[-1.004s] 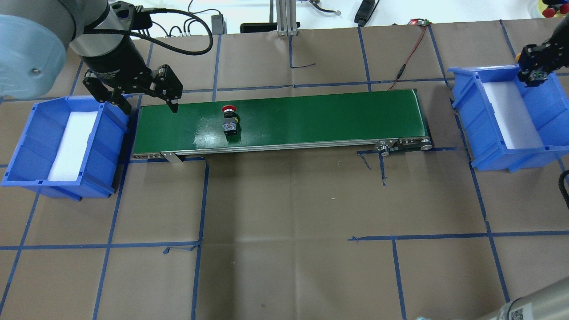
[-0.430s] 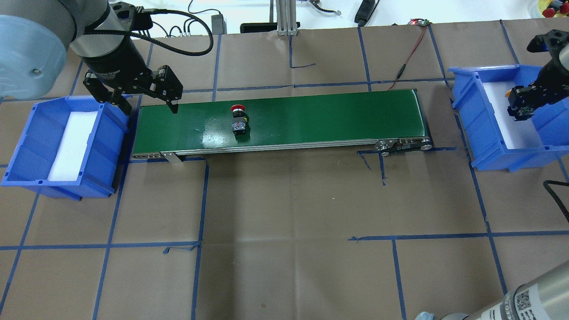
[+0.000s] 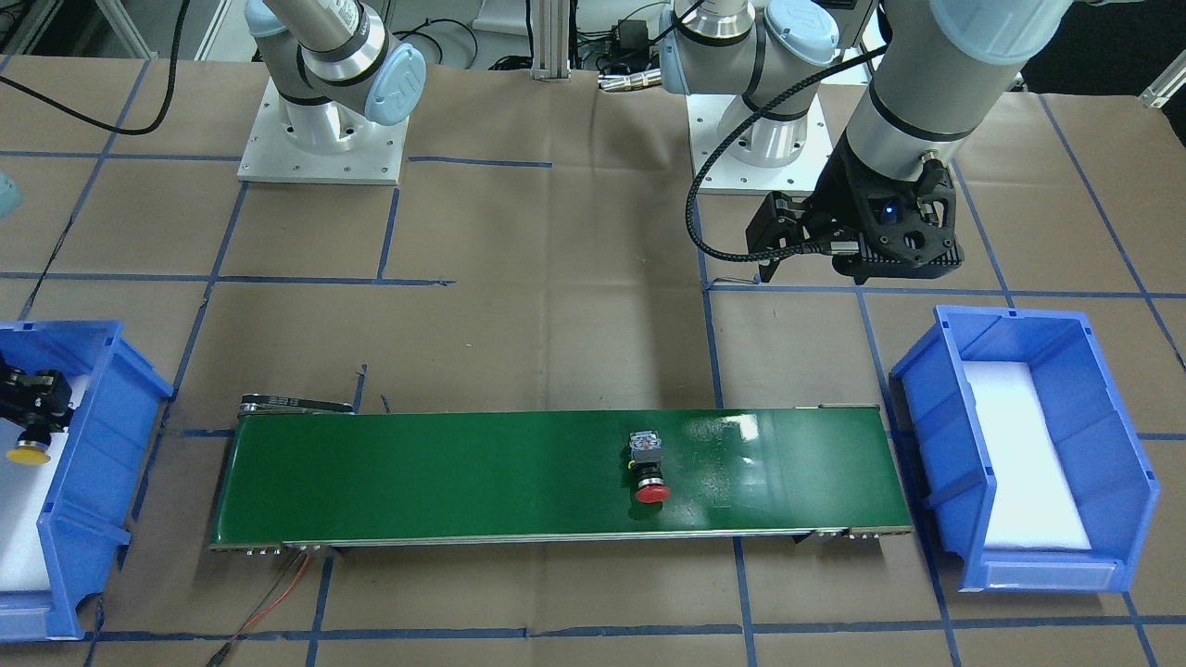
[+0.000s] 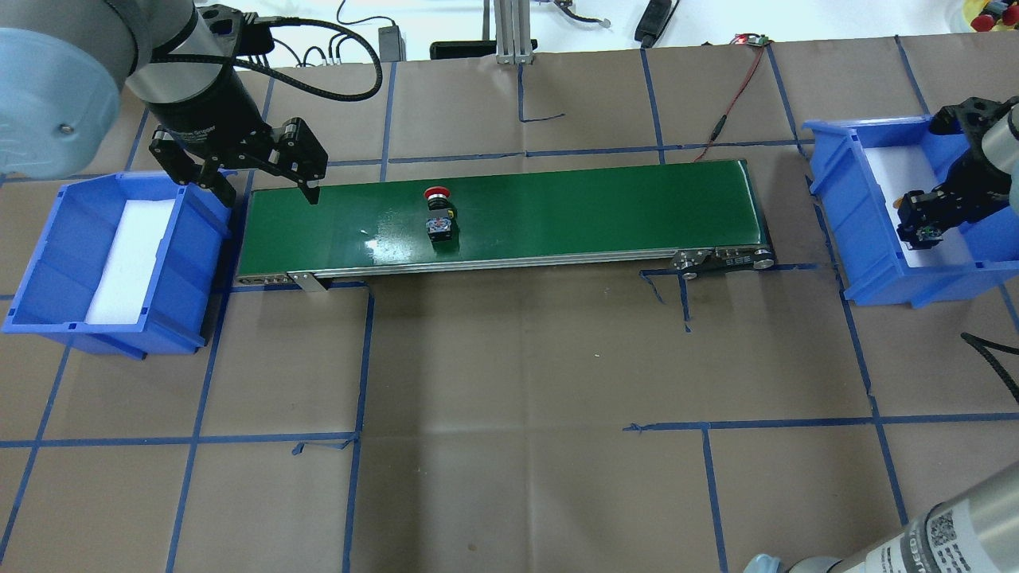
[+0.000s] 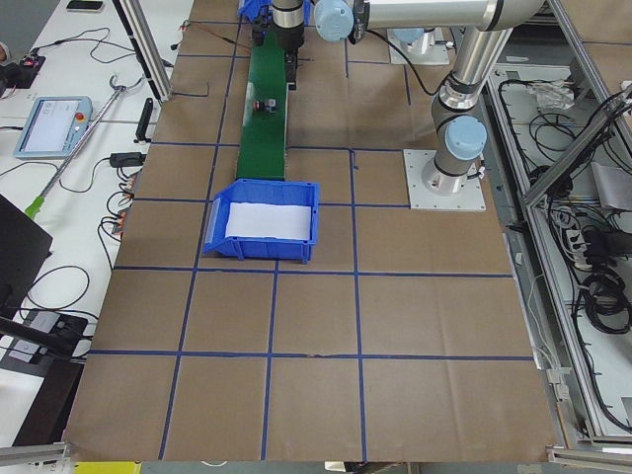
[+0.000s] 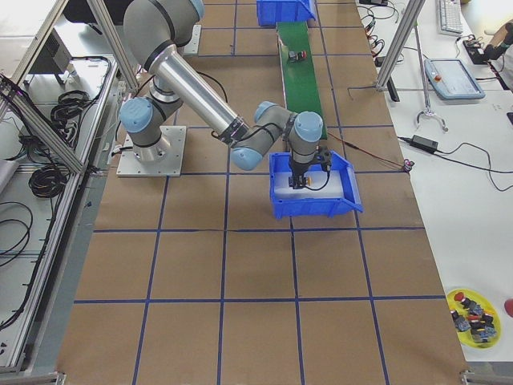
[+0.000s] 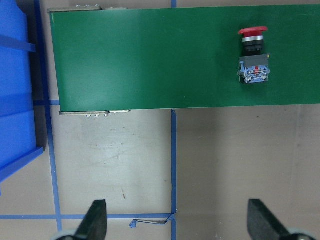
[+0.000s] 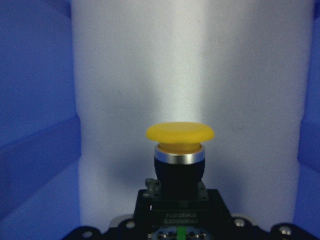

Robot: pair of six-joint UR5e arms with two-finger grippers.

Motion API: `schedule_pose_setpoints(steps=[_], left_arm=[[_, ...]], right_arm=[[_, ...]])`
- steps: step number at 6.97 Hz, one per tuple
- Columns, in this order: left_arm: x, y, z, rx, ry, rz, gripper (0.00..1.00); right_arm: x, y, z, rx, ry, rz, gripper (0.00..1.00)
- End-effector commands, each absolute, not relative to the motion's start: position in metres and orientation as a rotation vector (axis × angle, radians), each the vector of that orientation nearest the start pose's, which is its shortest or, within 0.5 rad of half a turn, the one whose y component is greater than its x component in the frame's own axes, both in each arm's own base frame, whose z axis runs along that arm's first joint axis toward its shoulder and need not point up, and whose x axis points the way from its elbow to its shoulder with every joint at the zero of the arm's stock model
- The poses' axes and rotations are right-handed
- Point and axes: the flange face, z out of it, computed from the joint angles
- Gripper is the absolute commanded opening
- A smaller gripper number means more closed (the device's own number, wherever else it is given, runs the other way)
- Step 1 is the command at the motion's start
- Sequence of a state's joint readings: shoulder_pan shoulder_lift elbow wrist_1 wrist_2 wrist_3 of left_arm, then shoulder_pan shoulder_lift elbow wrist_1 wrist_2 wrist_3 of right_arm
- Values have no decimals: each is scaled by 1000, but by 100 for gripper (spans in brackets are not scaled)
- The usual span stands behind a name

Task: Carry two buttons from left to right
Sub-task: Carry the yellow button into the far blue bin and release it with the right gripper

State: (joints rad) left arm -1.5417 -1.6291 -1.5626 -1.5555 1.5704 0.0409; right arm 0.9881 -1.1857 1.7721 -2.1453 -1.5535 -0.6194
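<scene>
Pinching yellow-capped push-button switch [image 8: 180, 145] by rear block, jaws clamped on it, right gripper [image 4: 922, 221] hangs inside blue plastic bin [image 4: 832, 187] at table's right end. Cap points sideways over white foam liner [image 8: 190, 60]; cannot tell whether cap touches foam. Red-capped push-button switch [image 4: 438, 213] lies on side on long green conveyor belt [image 4: 597, 207], left of middle, cap toward far edge. Over belt's left end, beside second blue bin [image 4: 48, 263], left gripper [image 4: 267, 189] hovers, jaws spread wide.
</scene>
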Motion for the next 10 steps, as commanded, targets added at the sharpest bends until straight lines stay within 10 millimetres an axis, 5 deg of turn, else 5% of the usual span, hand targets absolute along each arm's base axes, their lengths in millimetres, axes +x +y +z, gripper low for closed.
schedule_pose_setpoints(steps=[1,2,3,4,6,8,10], left_arm=[[-118,-516,464,19,3144,55,100],[-118,-516,464,19,3144,55,100],[-118,-516,464,19,3144,55,100],[-118,-516,464,19,3144,55,100],[-118,-516,464,19,3144,55,100],[-118,-516,464,19,3144,53,100],[-119,-516,464,19,3145,55,100]], right_arm=[[-222,-551,224,-24,3108,45,3],[-220,-550,224,-26,3108,51,9],[-220,-552,225,-23,3103,34,30],[-219,-553,228,-14,3101,6,94],[-219,-554,230,-19,3107,3,99],[-218,-558,253,-17,3133,-53,99],[-214,-562,320,-8,3187,-195,99]])
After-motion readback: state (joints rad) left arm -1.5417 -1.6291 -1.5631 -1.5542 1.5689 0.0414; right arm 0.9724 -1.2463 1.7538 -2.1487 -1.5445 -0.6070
